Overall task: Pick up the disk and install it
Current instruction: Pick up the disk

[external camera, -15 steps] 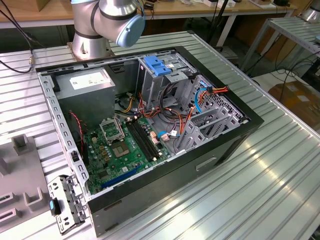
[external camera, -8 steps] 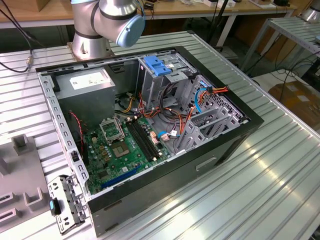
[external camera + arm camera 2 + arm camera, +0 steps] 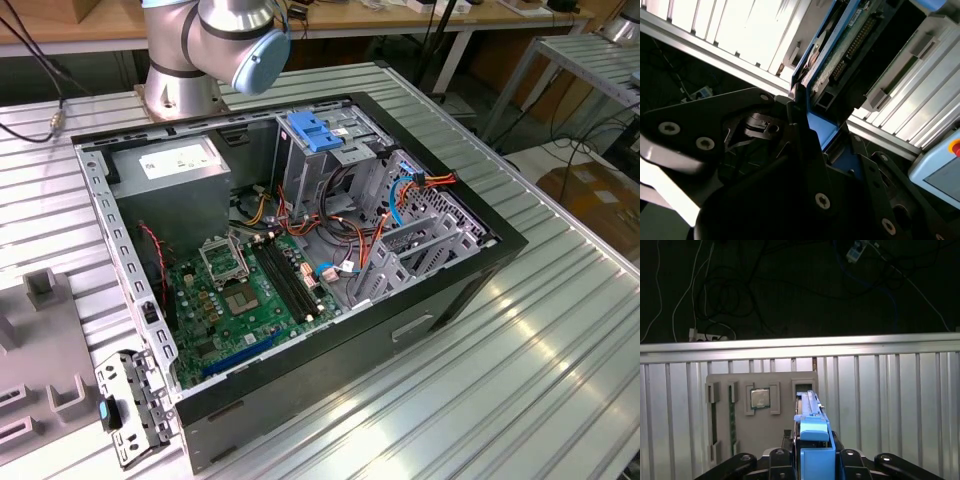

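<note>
Exterior view angles down onto the open black computer case (image 3: 300, 385); both wrist views hug the same blue-railed disk (image 3: 812, 440) (image 3: 840, 45) up close.

A ribbed silver aluminium worktop (image 3: 560, 330) is catching bright light in glaring streaks. Beyond the worktop's far edge, a long pale wooden bench on white legs (image 3: 350, 22) is standing. Beside the worktop, at the exterior view's right, a second slatted metal table (image 3: 585, 60) is standing over pale floor (image 3: 540, 160). In the first wrist view, black cables (image 3: 730, 290) are trailing through darkness past the worktop's rim.
</note>
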